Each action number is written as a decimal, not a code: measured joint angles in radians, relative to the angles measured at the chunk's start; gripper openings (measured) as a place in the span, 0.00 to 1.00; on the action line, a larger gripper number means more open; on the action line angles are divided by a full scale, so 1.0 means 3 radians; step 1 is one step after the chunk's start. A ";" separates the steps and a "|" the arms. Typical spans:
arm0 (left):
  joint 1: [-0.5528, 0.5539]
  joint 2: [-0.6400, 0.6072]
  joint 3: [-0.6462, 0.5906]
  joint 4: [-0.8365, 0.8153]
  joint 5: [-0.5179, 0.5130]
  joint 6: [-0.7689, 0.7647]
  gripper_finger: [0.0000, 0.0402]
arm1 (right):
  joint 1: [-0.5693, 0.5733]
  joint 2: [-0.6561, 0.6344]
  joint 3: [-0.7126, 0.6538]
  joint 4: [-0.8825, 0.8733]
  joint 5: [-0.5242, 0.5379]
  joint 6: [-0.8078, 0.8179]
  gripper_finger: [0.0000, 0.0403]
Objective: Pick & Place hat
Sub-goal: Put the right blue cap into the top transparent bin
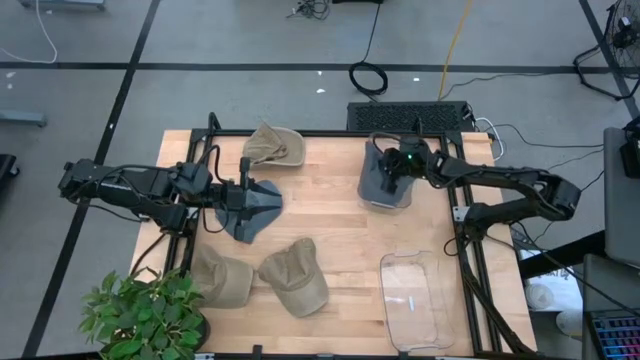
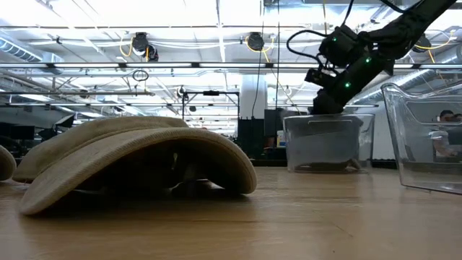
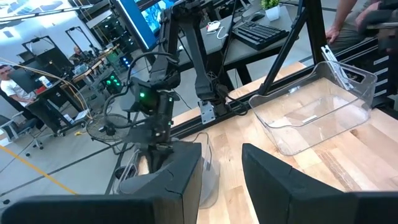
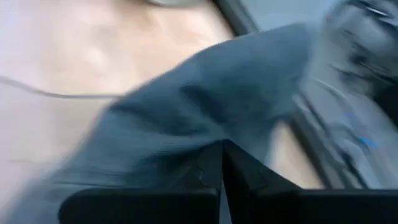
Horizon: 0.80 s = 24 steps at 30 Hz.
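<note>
Industrial hall with overhead trusses and cabling; wooden tabletop on a dark frame at centre. Left arm extended across the left edge of the tabletop, left gripper positioned over a grey-blue hat lying flat, crown toward the centre of the tabletop. Jaws seen spread with a clear gap in the left wrist view; contact with that hat not confirmed. Right arm reaching in from the right edge, right gripper lowered into the mouth of a clear bin near the far edge. Jaws pressed together on grey fabric in the right wrist view: a grey hat, pinched and hanging inside the bin, directly below the jaws, apparently not yet resting free. Release judged the step in hand; descent path vertical, bin walls close on all sides. Second clear bin empty at the near right corner. Three tan hats unhandled: one at the far edge, two at the near left, both nearer the left arm. Potted plant at the near left corner, beside the tabletop. Nearest tan hat fills the left half of the low view, brim toward the camera.
</note>
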 joint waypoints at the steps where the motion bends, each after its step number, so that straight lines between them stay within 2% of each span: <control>1: 0.0001 0.0000 0.0000 0.0000 0.0000 -0.0002 0.31 | -0.0001 -0.0012 0.0000 -0.0017 0.0152 0.0027 0.00; 5: 0.0000 0.0000 0.0000 0.0000 0.0000 0.0000 0.31 | 0.0043 -0.0107 0.0000 0.0008 0.0527 0.0108 0.00; 11: 0.0000 0.0000 0.0000 0.0000 0.0000 0.0000 0.31 | 0.0222 -0.0417 0.0000 0.0172 0.0563 0.0273 0.00; 13: 0.0001 0.0000 0.0000 -0.0001 0.0000 -0.0003 0.31 | 0.0304 -0.0572 0.0000 0.0106 0.0318 0.0380 0.00; 18: 0.0001 0.0000 0.0000 -0.0001 0.0000 -0.0003 0.31 | 0.0481 -0.0981 0.0001 -0.0525 -0.0657 0.0975 0.00; 24: 0.0001 0.0000 0.0000 0.0000 0.0000 -0.0002 0.31 | 0.0638 -0.1222 0.0001 -0.1609 -0.0727 0.1703 0.00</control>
